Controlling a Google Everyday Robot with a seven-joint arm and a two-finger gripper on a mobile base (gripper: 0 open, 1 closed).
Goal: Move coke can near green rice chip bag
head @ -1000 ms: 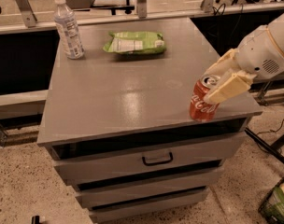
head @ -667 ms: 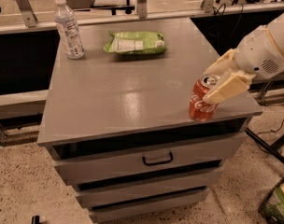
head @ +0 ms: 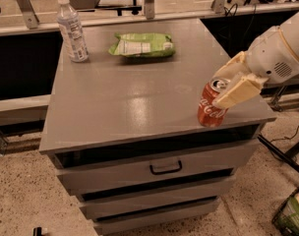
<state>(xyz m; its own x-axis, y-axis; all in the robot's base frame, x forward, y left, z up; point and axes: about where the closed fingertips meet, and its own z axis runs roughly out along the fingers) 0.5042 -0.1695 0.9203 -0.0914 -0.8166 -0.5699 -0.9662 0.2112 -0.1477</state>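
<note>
The coke can [head: 209, 113] is red with white script and a silver top. It stands slightly tilted near the front right corner of the grey cabinet top [head: 139, 97]. My gripper [head: 218, 88] reaches in from the right with its cream fingers [head: 236, 90] on both sides of the can's upper part, shut on it. The green rice chip bag [head: 142, 45] lies flat at the far middle of the top, well away from the can.
A clear plastic water bottle [head: 72, 29] stands at the far left corner. The cabinet has drawers with a black handle [head: 165, 168] below. A metal rail runs behind the cabinet. A basket [head: 292, 213] sits on the floor at lower right.
</note>
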